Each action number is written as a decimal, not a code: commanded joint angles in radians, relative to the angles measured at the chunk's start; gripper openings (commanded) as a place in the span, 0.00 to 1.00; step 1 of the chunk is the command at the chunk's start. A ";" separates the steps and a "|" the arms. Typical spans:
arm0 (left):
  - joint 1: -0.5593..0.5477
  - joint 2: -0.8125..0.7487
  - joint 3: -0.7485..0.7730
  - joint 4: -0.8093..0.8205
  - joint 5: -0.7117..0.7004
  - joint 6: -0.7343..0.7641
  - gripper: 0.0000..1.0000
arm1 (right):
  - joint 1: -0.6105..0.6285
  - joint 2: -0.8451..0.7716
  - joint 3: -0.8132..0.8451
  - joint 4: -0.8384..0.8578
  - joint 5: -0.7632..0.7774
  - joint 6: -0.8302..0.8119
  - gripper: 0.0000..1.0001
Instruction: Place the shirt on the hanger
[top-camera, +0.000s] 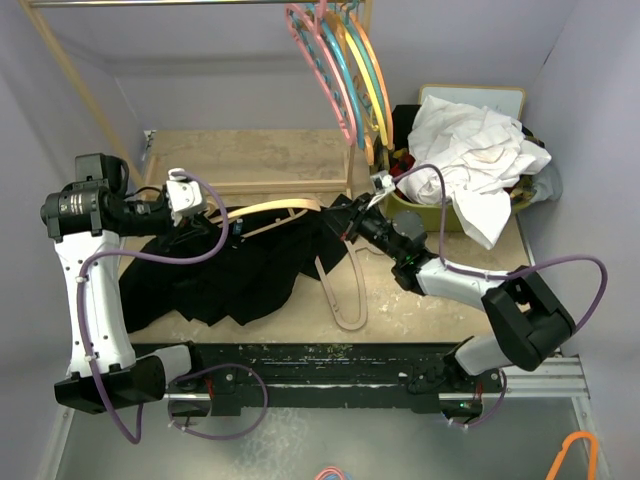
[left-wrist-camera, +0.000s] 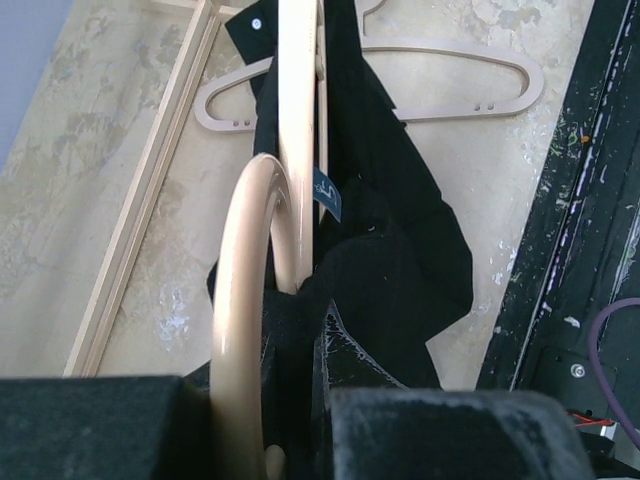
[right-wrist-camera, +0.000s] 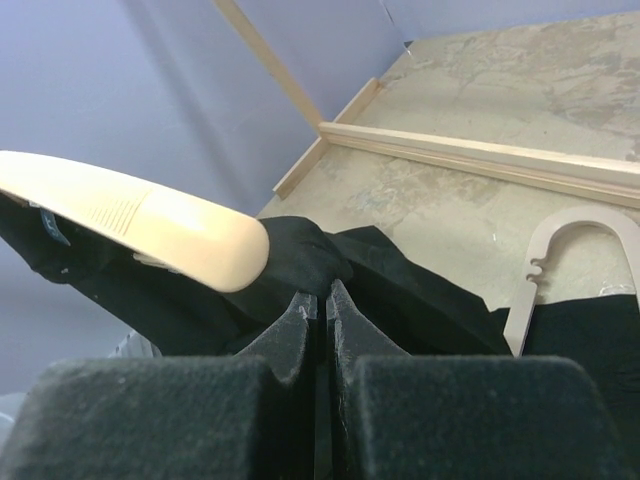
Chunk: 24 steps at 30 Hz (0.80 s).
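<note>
Beige marbled table (top-camera: 250, 160), lavender walls. Your left gripper (top-camera: 212, 222) was clamped on the hook of the hanger (top-camera: 280, 208). Your right gripper (right-wrist-camera: 318, 300) pinched a fold of the shirt (top-camera: 230, 275) just beside the hanger's tip, with the rest bunched on the table. Risk: an uneven pull could slide the fabric off that tip. The spare tan hanger (top-camera: 345, 290) lay touching the shirt and might snag.

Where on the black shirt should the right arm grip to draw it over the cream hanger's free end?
The bunched fold of the shirt beside the rounded tip of the hanger, coming from the robot's right: the cloth rises there as a thin ridge. The right gripper is shut on it.
</note>
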<state>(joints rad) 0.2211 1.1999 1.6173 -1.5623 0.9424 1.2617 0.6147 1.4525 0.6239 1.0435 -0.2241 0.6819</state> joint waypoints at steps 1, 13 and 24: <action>0.013 -0.045 0.026 0.013 -0.001 0.022 0.00 | -0.079 -0.010 0.052 -0.076 0.082 -0.042 0.00; 0.003 -0.038 0.031 0.026 -0.039 0.027 0.00 | -0.098 0.035 0.080 -0.066 0.016 -0.016 0.00; -0.011 -0.053 -0.070 0.143 -0.256 0.021 0.00 | -0.098 -0.103 0.207 -0.534 0.047 -0.095 0.00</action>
<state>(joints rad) 0.1982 1.1725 1.5532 -1.4822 0.8650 1.2694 0.5774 1.4410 0.7258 0.7937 -0.3138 0.6590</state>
